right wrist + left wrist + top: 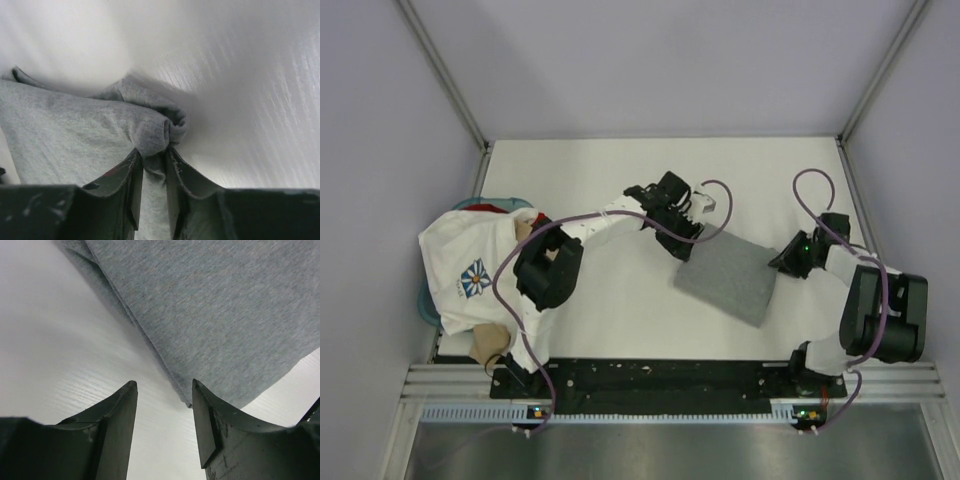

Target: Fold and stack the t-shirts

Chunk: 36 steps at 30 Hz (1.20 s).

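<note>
A folded heather-grey t-shirt (730, 277) lies on the white table right of centre. My left gripper (688, 243) hovers at its far-left corner, open and empty; in the left wrist view the grey cloth (220, 310) lies just beyond my fingertips (164, 386). My right gripper (782, 262) is at the shirt's right edge, shut on a bunched fold of the grey shirt (150, 132). A white t-shirt with a blue-white flower print (470, 270) lies on a pile at the left edge, with tan cloth (490, 342) and a bit of red (498, 208) beneath.
The pile sits in a light-blue basket (426, 305) at the table's left edge. Grey walls and metal posts enclose the table. A black rail (660, 378) runs along the near edge.
</note>
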Each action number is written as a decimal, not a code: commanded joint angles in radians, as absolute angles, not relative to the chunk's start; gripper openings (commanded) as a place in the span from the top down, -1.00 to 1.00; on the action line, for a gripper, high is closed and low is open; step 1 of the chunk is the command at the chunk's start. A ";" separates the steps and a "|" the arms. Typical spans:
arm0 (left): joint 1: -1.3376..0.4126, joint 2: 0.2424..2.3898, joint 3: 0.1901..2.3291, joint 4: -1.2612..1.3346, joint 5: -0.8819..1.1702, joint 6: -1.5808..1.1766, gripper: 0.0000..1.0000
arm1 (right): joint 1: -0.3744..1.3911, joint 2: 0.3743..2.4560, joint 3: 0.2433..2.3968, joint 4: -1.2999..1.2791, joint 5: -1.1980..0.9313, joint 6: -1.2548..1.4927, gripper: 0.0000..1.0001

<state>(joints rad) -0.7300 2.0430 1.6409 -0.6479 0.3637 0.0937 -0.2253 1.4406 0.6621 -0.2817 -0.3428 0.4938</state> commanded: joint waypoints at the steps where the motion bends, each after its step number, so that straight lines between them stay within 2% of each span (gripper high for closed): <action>1: -0.726 2.068 1.709 -0.629 0.362 0.120 -0.05 | -0.229 1.494 0.699 -0.209 -0.368 0.515 0.70; 5: -0.715 2.100 1.744 -0.611 0.350 0.129 -0.06 | -0.242 1.497 0.707 -0.183 -0.339 0.543 1.00; 12: -0.675 2.131 1.864 -0.663 0.302 0.173 -0.06 | -0.339 1.571 0.750 -0.046 -0.342 0.692 1.00; 17: -0.620 2.092 1.873 -0.667 0.281 0.190 -0.07 | -0.425 1.640 0.762 0.089 -0.333 0.845 1.00; 26: -0.575 2.057 1.833 -0.675 0.235 0.216 -0.07 | -0.515 1.695 0.816 0.195 -0.160 1.034 1.00; 36: -0.574 2.063 1.856 -0.684 0.222 0.218 -0.08 | -0.471 1.821 0.847 0.334 -0.083 1.235 1.00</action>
